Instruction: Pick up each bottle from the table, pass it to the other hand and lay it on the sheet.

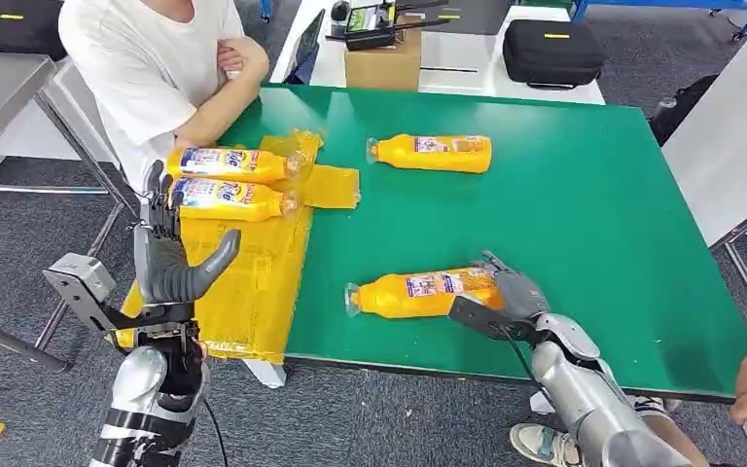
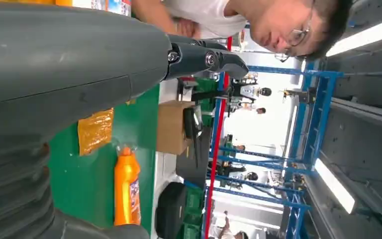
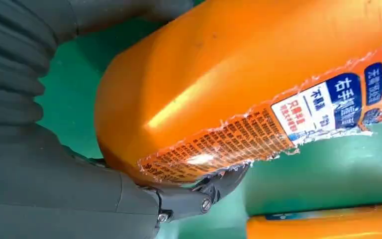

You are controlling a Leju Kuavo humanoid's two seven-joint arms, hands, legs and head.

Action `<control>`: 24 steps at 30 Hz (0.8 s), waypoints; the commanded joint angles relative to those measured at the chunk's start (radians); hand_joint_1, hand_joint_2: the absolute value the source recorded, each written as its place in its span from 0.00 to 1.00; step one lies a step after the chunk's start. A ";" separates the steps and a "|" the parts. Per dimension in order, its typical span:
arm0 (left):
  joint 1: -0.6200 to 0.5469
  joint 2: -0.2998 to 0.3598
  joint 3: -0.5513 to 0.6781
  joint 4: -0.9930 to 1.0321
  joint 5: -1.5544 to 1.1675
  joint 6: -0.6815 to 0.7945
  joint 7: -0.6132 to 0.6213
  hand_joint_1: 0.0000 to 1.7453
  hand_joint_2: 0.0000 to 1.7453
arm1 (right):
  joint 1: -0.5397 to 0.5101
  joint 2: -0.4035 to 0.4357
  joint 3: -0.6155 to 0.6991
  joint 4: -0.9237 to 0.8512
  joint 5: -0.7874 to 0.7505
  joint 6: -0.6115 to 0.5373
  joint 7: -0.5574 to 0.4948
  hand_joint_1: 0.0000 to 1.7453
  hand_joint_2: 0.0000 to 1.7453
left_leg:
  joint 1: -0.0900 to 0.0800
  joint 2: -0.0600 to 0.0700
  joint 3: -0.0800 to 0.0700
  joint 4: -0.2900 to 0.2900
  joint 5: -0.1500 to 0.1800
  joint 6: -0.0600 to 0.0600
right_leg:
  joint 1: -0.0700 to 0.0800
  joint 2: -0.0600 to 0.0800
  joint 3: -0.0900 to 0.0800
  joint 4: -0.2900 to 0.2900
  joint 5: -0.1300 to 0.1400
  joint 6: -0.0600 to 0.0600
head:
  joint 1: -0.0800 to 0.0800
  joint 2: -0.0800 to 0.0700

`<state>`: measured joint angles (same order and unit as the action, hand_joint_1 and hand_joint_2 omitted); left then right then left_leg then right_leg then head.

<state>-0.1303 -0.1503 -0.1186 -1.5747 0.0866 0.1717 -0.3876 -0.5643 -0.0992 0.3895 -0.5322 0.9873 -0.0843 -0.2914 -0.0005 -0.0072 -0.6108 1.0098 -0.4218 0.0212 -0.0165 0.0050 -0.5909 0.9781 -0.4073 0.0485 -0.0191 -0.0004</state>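
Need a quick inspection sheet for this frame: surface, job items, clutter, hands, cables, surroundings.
Surface: green table top, yellow plastic sheet over its left end.
Job's things: two orange plastic bottles on sheet; far orange bottle and near orange bottle lying on the bare green.
Clutter: nothing seen on the table.
Hands: right hand wrapped around the near bottle's base; left hand raised, fingers apart, holding nothing.
Cables: thin black cable beside the left arm.
Surroundings: seated person in white shirt, cardboard box, black cases.
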 commanded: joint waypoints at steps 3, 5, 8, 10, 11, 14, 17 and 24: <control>-0.082 0.027 -0.041 0.128 0.033 -0.014 -0.013 0.00 1.00 | -0.029 -0.001 0.132 0.142 -0.032 0.056 -0.107 0.89 1.00 | 0.002 -0.003 0.004 -0.002 0.000 -0.002 | 0.002 -0.004 0.005 -0.002 -0.001 -0.003 | 0.000 0.000; -0.086 0.028 -0.048 0.134 0.037 -0.016 -0.017 0.00 1.00 | -0.032 0.002 0.152 0.137 -0.046 0.042 -0.125 0.96 1.00 | 0.001 -0.001 0.004 -0.001 0.000 -0.001 | 0.001 -0.002 0.005 -0.001 0.000 -0.002 | 0.000 0.000; -0.082 0.031 -0.052 0.132 0.035 -0.016 -0.022 0.00 1.00 | -0.039 -0.001 0.179 0.133 -0.056 0.044 -0.128 1.00 1.00 | 0.001 0.000 0.005 -0.002 0.000 -0.001 | 0.002 -0.001 0.005 -0.001 -0.001 -0.002 | 0.000 0.000; -0.081 0.032 -0.052 0.130 0.035 -0.017 -0.023 0.00 1.00 | -0.032 -0.008 0.183 0.126 -0.061 0.032 -0.133 1.00 1.00 | 0.001 0.000 0.005 -0.001 0.000 -0.001 | 0.001 -0.001 0.005 -0.001 -0.001 -0.002 | 0.000 0.000; -0.081 0.032 -0.053 0.131 0.035 -0.017 -0.024 0.00 1.00 | -0.022 -0.018 0.186 0.119 -0.068 0.023 -0.148 1.00 1.00 | 0.001 0.000 0.005 -0.002 0.000 -0.002 | 0.002 -0.002 0.006 -0.001 -0.001 -0.003 | 0.000 0.000; -0.075 0.035 -0.057 0.127 0.036 -0.021 -0.031 0.00 1.00 | 0.027 -0.034 0.159 0.086 -0.114 -0.040 -0.194 1.00 1.00 | 0.001 -0.002 0.005 -0.001 0.000 -0.001 | 0.002 -0.003 0.006 -0.002 -0.001 -0.002 | 0.000 0.000; -0.063 0.039 -0.052 0.116 0.035 -0.020 -0.032 0.00 1.00 | 0.081 -0.041 0.130 0.040 -0.144 -0.104 -0.226 1.00 1.00 | 0.001 -0.003 0.004 -0.002 0.000 -0.001 | 0.002 -0.003 0.005 -0.002 -0.001 -0.002 | 0.000 0.000; -0.019 0.039 -0.021 0.062 -0.046 0.035 -0.099 0.00 1.00 | 0.232 -0.014 -0.001 -0.190 -0.253 -0.187 -0.302 1.00 1.00 | 0.002 -0.003 0.004 -0.002 -0.001 -0.002 | 0.002 -0.002 0.006 -0.002 -0.002 -0.002 | 0.000 0.000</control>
<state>-0.1611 -0.1381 -0.1495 -1.5152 0.1137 0.1560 -0.4364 -0.4836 -0.1301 0.4956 -0.5404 0.8020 -0.2551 -0.5477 -0.0002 -0.0092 -0.6114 1.0097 -0.4218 0.0211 -0.0162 0.0059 -0.5901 0.9785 -0.4076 0.0488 -0.0191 0.0000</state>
